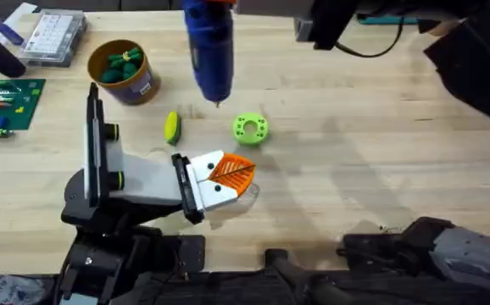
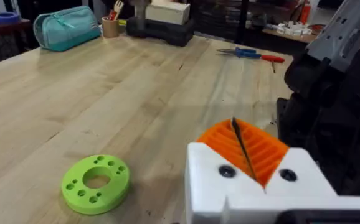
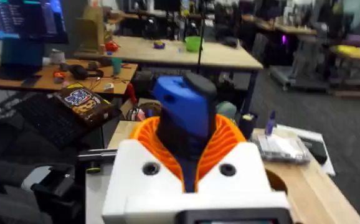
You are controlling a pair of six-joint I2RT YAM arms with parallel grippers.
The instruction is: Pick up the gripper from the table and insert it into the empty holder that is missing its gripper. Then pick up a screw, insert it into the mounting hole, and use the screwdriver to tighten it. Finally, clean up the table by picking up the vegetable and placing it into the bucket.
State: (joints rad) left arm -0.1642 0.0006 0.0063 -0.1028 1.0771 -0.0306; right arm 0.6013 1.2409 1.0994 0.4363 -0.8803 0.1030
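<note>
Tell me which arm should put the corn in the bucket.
Left. The left gripper sits close to the corn, and the bucket is on its side too. The right gripper is shut on the screwdriver.

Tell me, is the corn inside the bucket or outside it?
Outside. The corn lies on the table between the bucket and the green ring; the bucket holds dark green toys.

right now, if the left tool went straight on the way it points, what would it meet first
Probably nothing soon: the left tool points out over bare table. The green ring disc lies to one side of that line, though depth is hard to judge.
</note>
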